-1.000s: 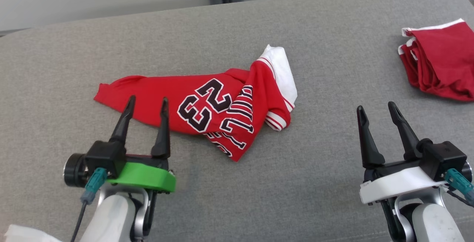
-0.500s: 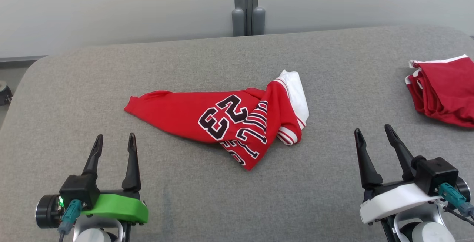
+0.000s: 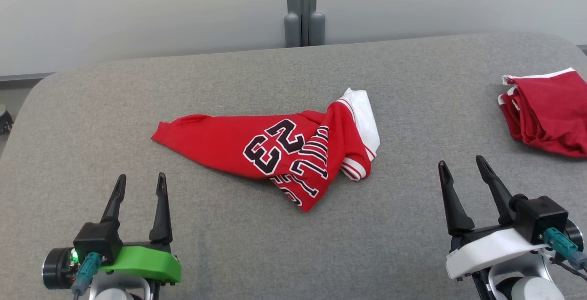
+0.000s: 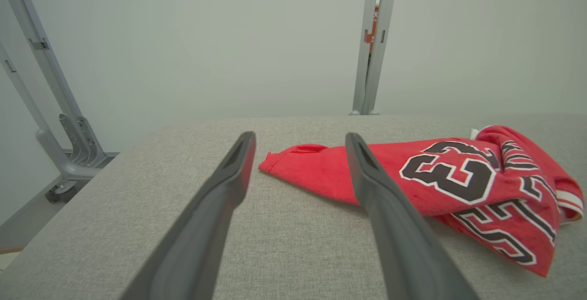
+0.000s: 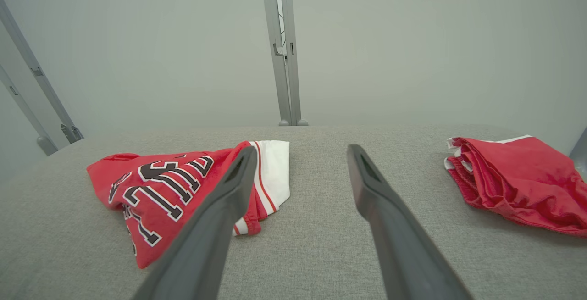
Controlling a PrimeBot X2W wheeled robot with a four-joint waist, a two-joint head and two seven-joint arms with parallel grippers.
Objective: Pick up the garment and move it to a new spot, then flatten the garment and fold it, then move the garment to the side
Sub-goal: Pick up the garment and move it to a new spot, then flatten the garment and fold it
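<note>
The pick-up is judged not yet begun: the crumpled garment (image 3: 220, 137) lies untouched on the bench (image 3: 257, 245). The left pincer (image 3: 141, 177) and right pincer (image 3: 460, 161) are held wide, empty. A reach is called for.

The left gripper (image 3: 141, 177), dark-fingered on a green mount, has drawn back off the crumpled red number-23 jersey (image 3: 270, 148) to its 8 o'clock. The head view has tilted up, so more pale wall (image 3: 137, 11) shows at 12 o'clock.

Bright, even, diffuse light, faint soft shadows, sharp focus, wide-angle stretching in wrist views
</note>
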